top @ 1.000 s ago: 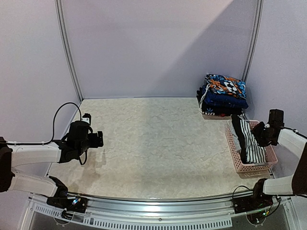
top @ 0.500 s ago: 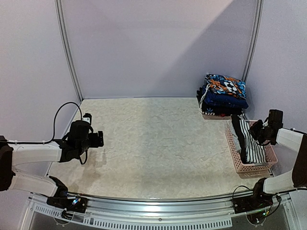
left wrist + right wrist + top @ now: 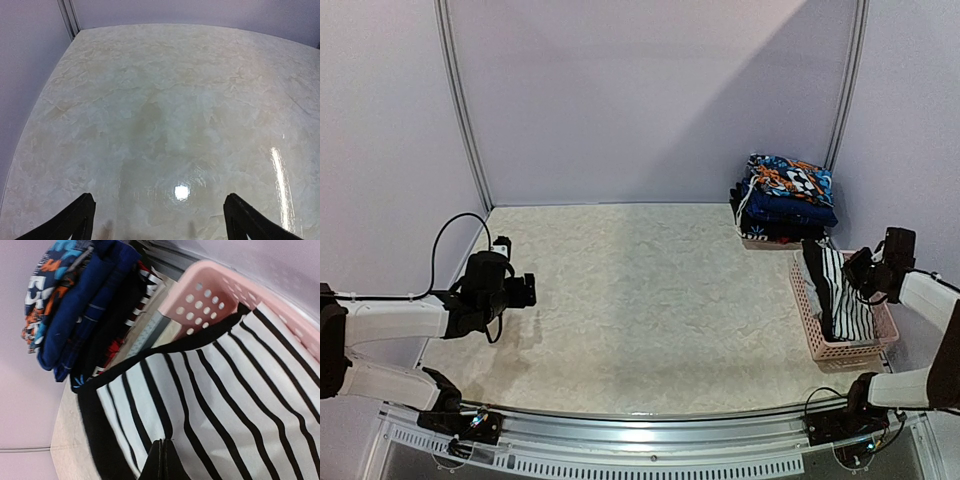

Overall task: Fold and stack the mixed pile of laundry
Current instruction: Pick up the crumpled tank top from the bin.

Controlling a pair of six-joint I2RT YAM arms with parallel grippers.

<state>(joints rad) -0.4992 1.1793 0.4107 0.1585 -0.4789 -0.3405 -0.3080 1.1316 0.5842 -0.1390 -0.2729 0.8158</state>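
One garment is in hand: the right gripper (image 3: 161, 452), fingers pressed together, seems to pinch the soft black-and-white striped garment (image 3: 225, 390) draped in the pink plastic lattice basket (image 3: 210, 290). The next move calls for lifting it clear of the rim onto the glossy marbled table (image 3: 160, 100) beside the basket. Well apart from the basket, the left gripper (image 3: 159, 200) hovers with fingers spread.

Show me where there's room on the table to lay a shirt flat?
The whole middle of the table is bare, from the left gripper across to the pink basket and back to the wall. The right side is crowded: the basket holds a striped shirt, and a folded stack sits behind it.
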